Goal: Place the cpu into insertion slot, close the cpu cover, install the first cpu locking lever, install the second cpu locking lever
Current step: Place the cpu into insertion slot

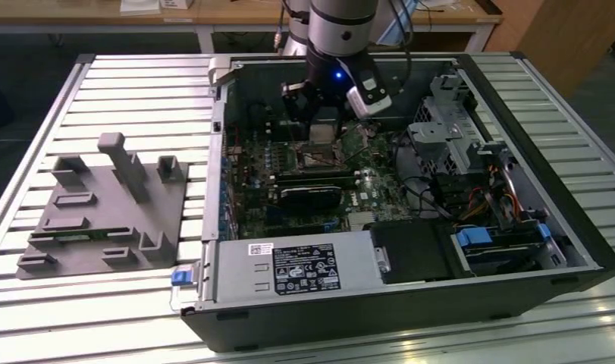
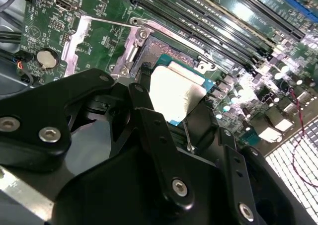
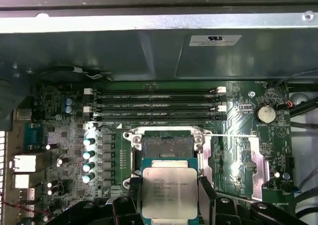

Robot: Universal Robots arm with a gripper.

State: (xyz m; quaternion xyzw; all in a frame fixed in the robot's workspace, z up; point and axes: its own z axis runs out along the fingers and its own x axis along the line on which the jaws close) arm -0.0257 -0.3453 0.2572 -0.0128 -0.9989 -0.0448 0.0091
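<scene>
Exterior view: arm [image 1: 337, 30] reaches down into open PC case [image 1: 409, 303]. Gripper [image 1: 321, 130] hangs right over the insertion slot [image 1: 321, 158] on the motherboard [image 1: 287, 220]. Grey fixture [image 1: 100, 212] lies on slatted table [image 1: 44, 114], outside the case, well apart from the slot toward the exterior view's left. Second wrist view: gripper [image 2: 174, 106] is clenched on the cpu [image 2: 176, 93], w/ black fingers [image 2: 141, 98] pressed against opposite edges. The pale metal top is glaring and the chip is tilted. Slot [image 2: 158, 48] is near the cpu but apart from it, its dark centre bare. Thin lever rod [image 2: 109, 20] runs out from the slot's rim, and long memory slots [image 2: 208, 21] lie beside it. First wrist view: cpu [image 3: 169, 185] is gripped btwn fingers [image 3: 206, 195], gripper [image 3: 169, 197] closed on it. The chip is near the slot [image 3: 166, 146], not seated. Memory slots [image 3: 154, 106] lie on the slot's far side from the cpu. Coin cell [image 3: 265, 113] sits on the board, well off from the slot.
</scene>
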